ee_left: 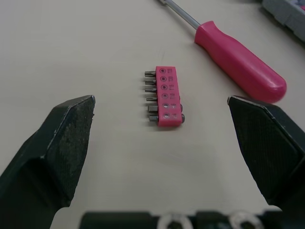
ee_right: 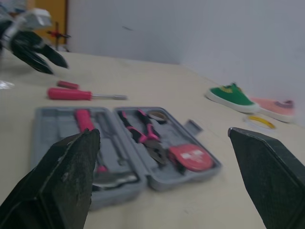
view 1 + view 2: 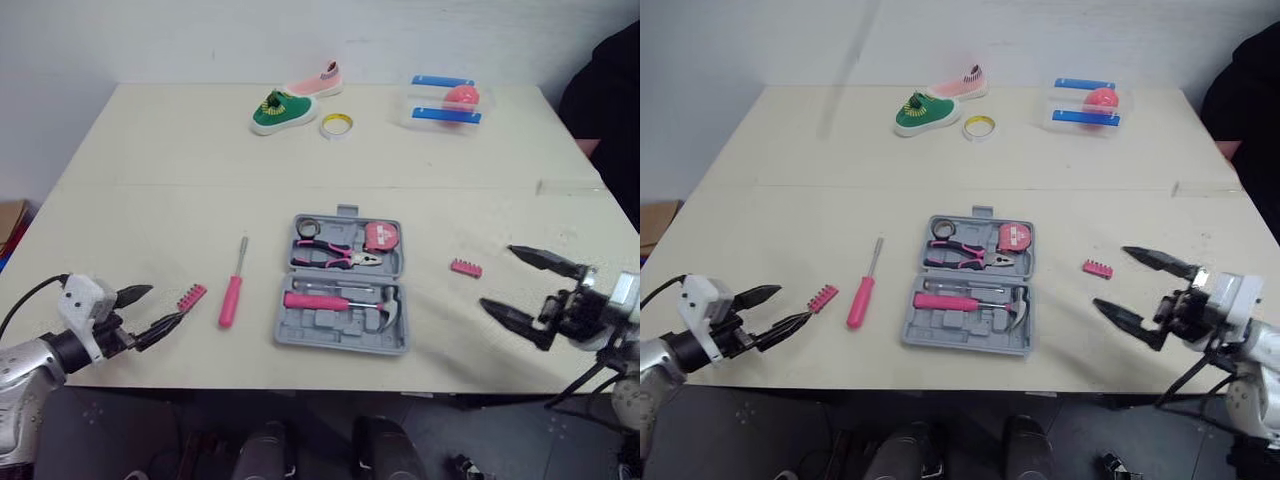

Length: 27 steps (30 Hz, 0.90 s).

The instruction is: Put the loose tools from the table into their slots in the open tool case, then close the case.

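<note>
The grey tool case [image 3: 343, 284] lies open mid-table, holding pink pliers [image 3: 335, 254], a pink tape measure [image 3: 381, 237] and a hammer [image 3: 340, 301]. A pink screwdriver [image 3: 233, 290] lies loose to its left. Beside that is a pink bit holder [image 3: 191, 296], seen close up as a bit holder [image 1: 163, 96] in the left wrist view. My left gripper [image 3: 150, 310] is open just left of it, fingertips spread on either side. A second pink bit holder [image 3: 466, 267] lies right of the case. My right gripper [image 3: 525, 285] is open, right of it and near the front edge.
At the back of the table stand a green shoe [image 3: 276, 110], a pink shoe [image 3: 316, 82], a yellow tape roll [image 3: 336, 124] and a clear box [image 3: 446, 102] with blue strips and a pink ball. A person's dark sleeve [image 3: 610, 110] is at the far right.
</note>
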Available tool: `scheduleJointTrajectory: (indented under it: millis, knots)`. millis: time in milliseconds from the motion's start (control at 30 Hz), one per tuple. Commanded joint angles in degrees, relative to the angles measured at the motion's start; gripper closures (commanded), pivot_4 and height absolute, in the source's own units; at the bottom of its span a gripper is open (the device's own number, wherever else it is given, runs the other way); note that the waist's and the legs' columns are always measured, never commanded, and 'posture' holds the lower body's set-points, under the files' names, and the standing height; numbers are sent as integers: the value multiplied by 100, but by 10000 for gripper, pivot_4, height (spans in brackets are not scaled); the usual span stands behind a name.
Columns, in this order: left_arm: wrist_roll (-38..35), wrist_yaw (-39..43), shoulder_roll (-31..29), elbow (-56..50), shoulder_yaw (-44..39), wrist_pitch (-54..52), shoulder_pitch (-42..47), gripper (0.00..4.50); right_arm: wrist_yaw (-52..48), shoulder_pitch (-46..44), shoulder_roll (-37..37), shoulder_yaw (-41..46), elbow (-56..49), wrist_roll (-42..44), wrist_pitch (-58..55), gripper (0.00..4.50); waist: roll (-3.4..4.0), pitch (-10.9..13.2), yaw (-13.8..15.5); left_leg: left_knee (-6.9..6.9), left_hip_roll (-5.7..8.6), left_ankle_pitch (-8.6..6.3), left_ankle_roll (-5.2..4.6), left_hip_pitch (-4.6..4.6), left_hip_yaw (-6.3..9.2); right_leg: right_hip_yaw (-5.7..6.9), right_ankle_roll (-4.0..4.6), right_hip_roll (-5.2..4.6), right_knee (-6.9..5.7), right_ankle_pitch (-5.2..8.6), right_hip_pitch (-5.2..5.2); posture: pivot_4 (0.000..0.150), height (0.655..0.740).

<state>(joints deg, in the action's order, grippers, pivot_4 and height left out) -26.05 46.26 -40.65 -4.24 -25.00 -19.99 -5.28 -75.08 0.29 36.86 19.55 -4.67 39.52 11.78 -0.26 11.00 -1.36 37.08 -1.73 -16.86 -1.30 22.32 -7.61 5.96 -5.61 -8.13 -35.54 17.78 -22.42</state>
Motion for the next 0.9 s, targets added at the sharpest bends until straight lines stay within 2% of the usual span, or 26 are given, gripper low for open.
scheduleJointTrajectory:
  millis: [33, 400, 800, 900]
  knots:
    - [72, -261, 5, 25, 59, -143, 183, 124, 69, 85, -131, -231, -651, 49, -42, 0, -2, 1, -2, 1, 0, 1, -2, 0, 0, 0, 0, 0, -2, 0, 0, 1500, 7400]
    - [555, 22, -86, 835, 686, 246, 482, 124, 199, -247, -157, -603, -786, -134, -219, 0, -16, 7, 12, 0, 0, 2, -4, -5, -5, -1, 1, -2, -7, -1, -5, 1500, 7400]
    - [644, 269, 21, 1271, 1060, 391, 640, 124, 539, -410, -108, -680, -1006, -269, -492, 0, -16, 7, 133, -1, 3, 5, -12, -7, -1, -2, 3, -9, -9, -2, -4, 1500, 7400]
    - [622, 315, 29, 1292, 1116, 331, 647, 8772, 558, -419, -95, -668, -1016, -262, -520, 0, -16, 7, 133, 0, 6, 5, -13, -7, -1, -1, 3, -11, -9, -2, -3, 1500, 7400]
